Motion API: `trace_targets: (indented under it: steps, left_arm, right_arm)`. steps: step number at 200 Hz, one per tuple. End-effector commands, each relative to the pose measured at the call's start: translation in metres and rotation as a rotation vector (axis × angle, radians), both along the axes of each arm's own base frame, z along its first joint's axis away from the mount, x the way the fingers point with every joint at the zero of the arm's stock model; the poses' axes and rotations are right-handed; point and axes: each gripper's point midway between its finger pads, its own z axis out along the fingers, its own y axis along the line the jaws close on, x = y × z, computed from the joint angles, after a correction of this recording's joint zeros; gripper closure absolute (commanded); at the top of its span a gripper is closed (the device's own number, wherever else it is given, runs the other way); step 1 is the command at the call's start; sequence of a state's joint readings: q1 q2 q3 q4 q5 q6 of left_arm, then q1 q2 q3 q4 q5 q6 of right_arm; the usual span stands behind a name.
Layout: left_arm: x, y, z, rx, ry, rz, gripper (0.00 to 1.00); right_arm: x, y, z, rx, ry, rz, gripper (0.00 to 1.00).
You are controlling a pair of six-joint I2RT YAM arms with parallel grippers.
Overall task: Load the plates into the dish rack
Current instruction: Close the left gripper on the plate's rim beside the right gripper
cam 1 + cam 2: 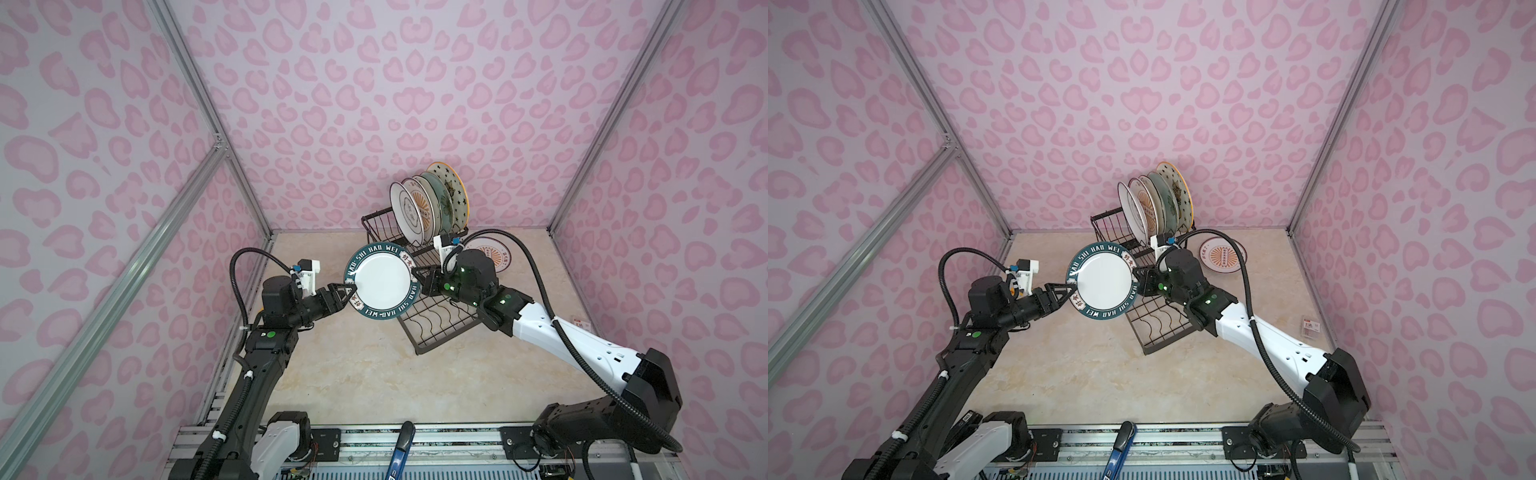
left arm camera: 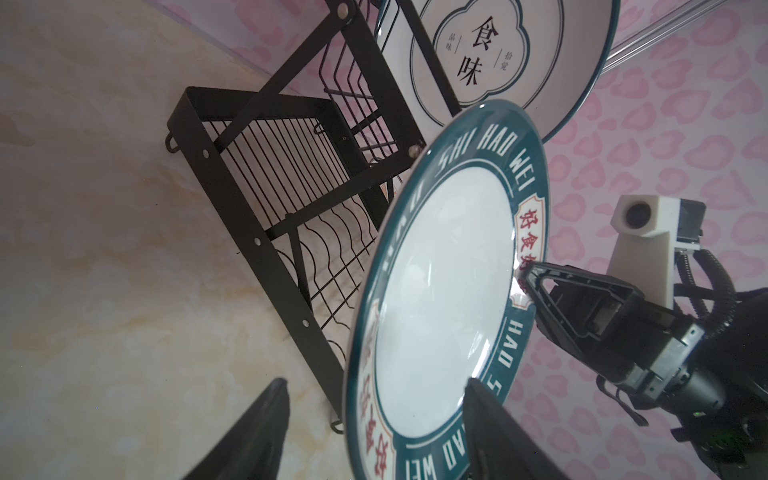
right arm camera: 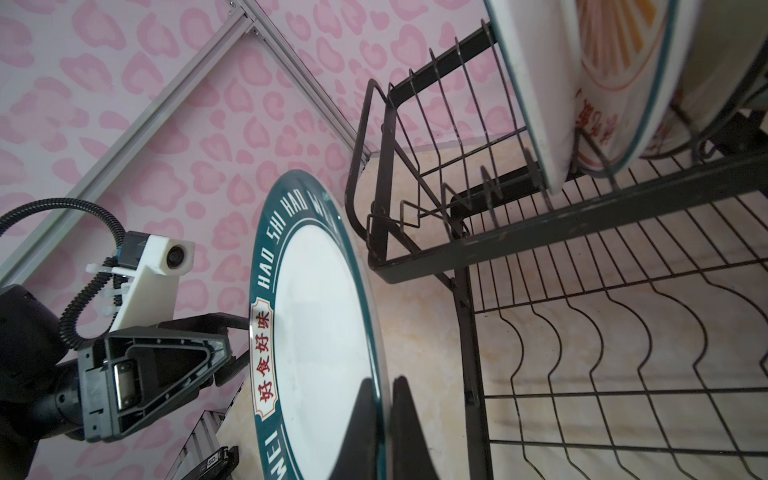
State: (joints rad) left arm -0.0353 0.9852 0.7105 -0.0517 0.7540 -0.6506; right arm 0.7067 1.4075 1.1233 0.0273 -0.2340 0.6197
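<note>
Right wrist view is showing the right end effector [image 3: 384, 390] pinching a green-rimmed plate [image 3: 324, 332] by its edge in mid-air. Across it, the left end effector [image 3: 241, 345] is straddling the opposite rim, spread, seemingly for a handover. Beyond them, the rack [image 3: 582, 220] is holding five plates [image 1: 428, 199] upright.

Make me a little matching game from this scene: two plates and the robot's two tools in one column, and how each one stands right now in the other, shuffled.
Column one
1. green-rimmed plate
2. starred yellow-rimmed plate
3. left tool
4. right tool

Column two
A. standing on edge in the dish rack
B. shut on a plate's rim
C. held up in the air
D. open, jaws either side of a plate's rim

Pairs: 1-C, 2-A, 3-D, 4-B
</note>
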Motion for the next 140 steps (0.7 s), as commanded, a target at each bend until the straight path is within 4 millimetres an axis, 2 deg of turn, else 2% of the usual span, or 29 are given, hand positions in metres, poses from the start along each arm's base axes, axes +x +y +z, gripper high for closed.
trace_targets:
  steps: [1,56,79,106,140]
  left_arm:
    - [0.005,-0.003,0.019,-0.014,-0.078,-0.012,0.37]
    - [0.004,-0.005,0.035,-0.043,-0.115,-0.009,0.48]
    - [0.003,-0.006,0.04,-0.057,-0.12,-0.013,0.57]
    - [0.001,-0.006,0.045,-0.059,-0.132,-0.009,0.77]
    - [-0.002,-0.005,0.049,-0.054,-0.139,-0.007,0.85]
  right_arm:
    - [-0.001,0.008,0.022,0.082,-0.048,0.026,1.0]
    - [-0.003,0.015,0.024,0.122,-0.038,0.058,1.0]
    - [-0.004,0.019,0.025,0.158,-0.028,0.072,1.0]
    - [-0.003,0.022,0.027,0.183,-0.027,0.083,1.0]
    - [-0.005,0.026,0.028,0.204,-0.025,0.099,1.0]
